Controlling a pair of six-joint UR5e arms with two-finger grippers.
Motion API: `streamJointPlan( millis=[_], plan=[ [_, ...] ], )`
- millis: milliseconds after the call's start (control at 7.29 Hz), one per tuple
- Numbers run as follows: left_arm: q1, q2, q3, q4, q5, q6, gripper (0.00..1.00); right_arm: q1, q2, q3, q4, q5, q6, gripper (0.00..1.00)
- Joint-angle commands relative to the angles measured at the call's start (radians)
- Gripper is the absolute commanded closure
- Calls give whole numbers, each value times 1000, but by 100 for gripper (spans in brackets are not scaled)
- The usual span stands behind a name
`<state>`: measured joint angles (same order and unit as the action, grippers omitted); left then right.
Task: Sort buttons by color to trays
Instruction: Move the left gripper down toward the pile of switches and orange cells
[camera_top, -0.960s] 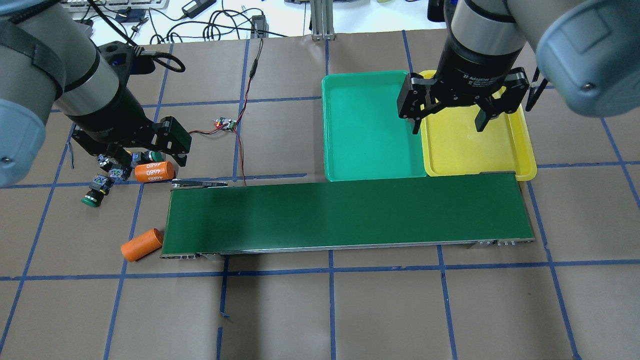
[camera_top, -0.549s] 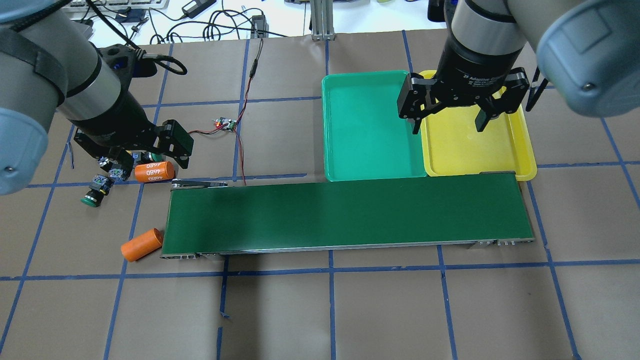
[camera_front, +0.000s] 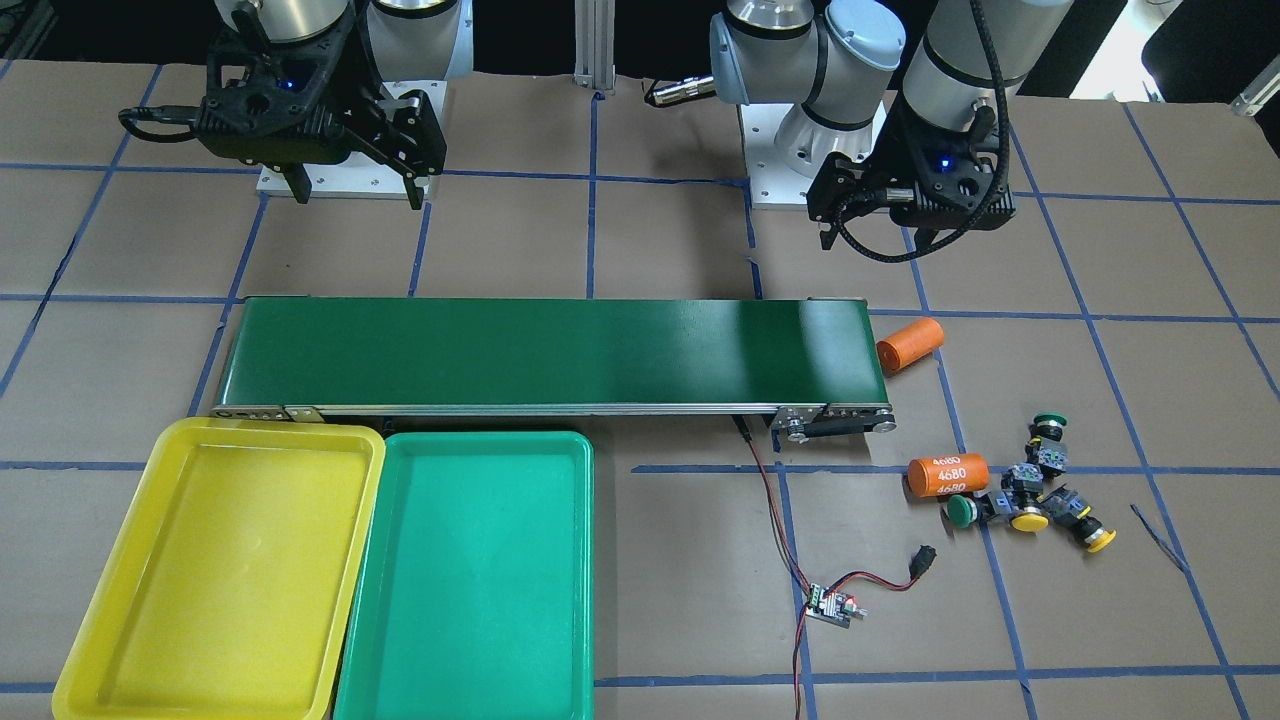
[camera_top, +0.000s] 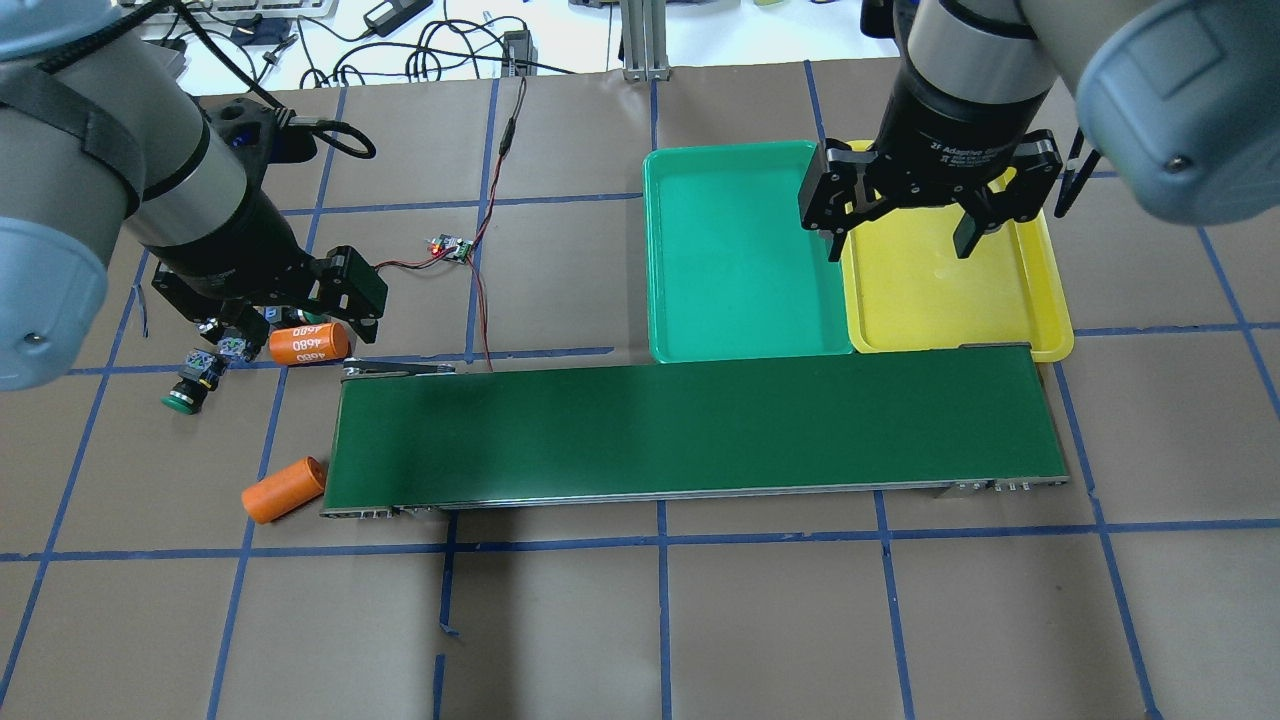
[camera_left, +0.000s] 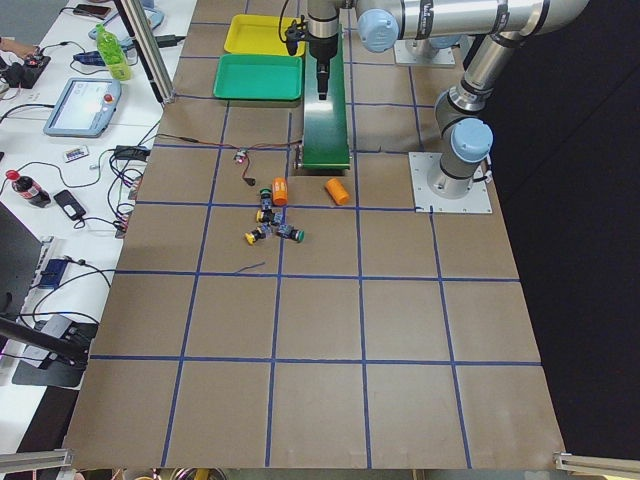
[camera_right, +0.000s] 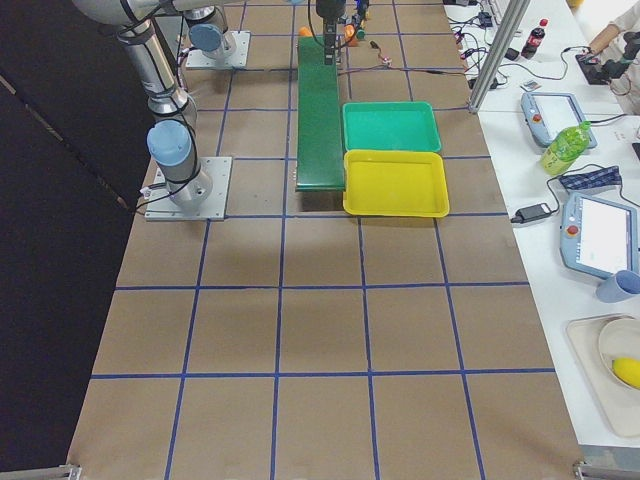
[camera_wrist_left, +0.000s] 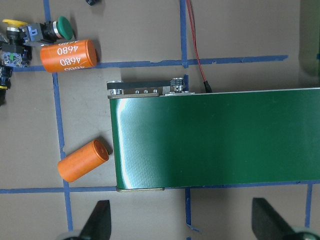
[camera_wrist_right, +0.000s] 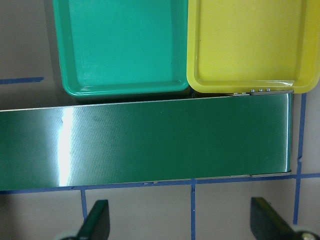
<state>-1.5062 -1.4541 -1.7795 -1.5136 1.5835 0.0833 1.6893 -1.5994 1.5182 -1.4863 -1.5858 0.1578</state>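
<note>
Four buttons lie in a cluster at the table's left end: a green one, a second green one, and two yellow ones. In the overhead view one green button shows clearly and the rest are partly hidden by my left gripper. That gripper is open and empty, high above the belt's left end. In the left wrist view a green button shows at top left. The green tray and yellow tray are empty. My right gripper is open above the belt's right half.
A long dark-green conveyor belt runs from the button cluster to the trays. An orange cylinder marked 4680 lies against the buttons, another at the belt's near left corner. A small circuit board with red-black wires lies behind the belt.
The left gripper has stayed almost still above the belt's left end. The right gripper has hardly moved. Both stay open; no object has moved.
</note>
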Motion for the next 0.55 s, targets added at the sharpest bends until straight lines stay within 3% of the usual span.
streamJointPlan(
  millis=[0, 274, 411],
  plan=[
    [6, -12, -9, 42, 0, 0, 0, -36, 0, -15, -6, -3, -6, 0],
    [21, -23, -20, 76, 1, 1, 0, -36, -1, -12, -5, -2, -4, 0],
    [94, -41, -21, 76, 1, 0, 0, -37, -1, -12, -6, 0, -3, 0]
  ],
)
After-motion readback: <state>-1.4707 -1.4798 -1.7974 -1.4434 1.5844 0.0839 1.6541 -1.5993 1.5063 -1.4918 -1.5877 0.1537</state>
